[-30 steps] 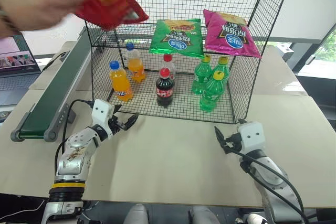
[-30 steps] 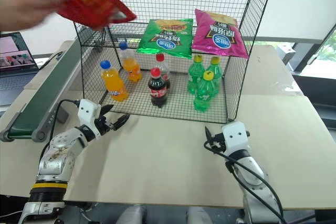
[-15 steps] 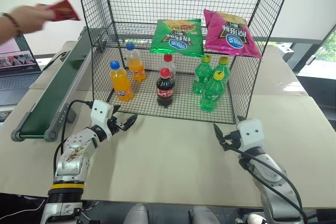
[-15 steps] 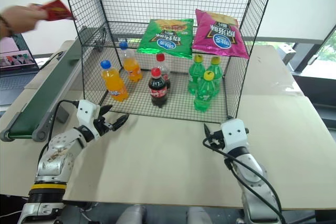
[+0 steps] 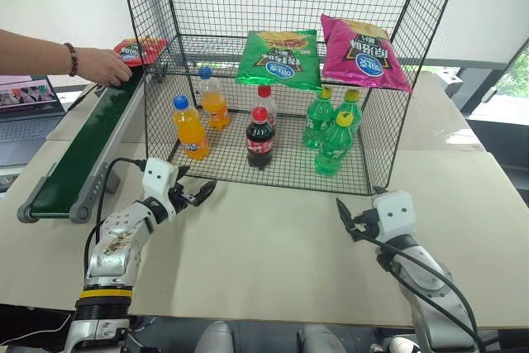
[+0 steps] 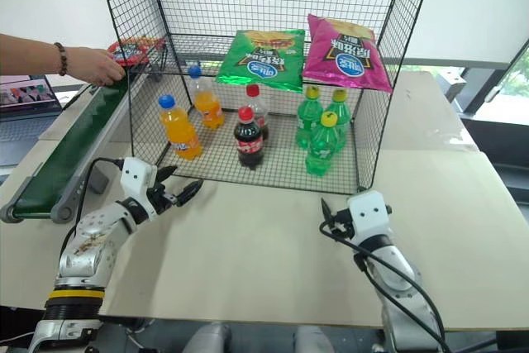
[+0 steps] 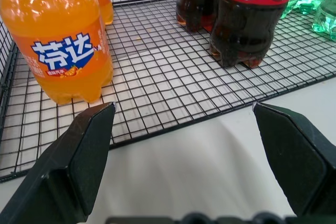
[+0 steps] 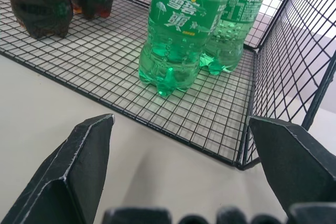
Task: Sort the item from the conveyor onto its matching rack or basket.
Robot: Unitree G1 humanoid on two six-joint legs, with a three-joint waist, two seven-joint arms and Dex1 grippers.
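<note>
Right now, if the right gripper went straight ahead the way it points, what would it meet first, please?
Probably the black wire-mesh rack's front edge, then the nearest green plastic soda bottle; the open right gripper faces it, though depth is unclear.

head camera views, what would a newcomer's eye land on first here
The tall black wire rack dominates the table's middle, with a green bag and a magenta bag on its middle tier above orange, cola and green bottles. At the far left, a person's hand sets a red chip bag at the far end of the dark green conveyor. Both claws, left and right, wait open near the rack's front.
</note>
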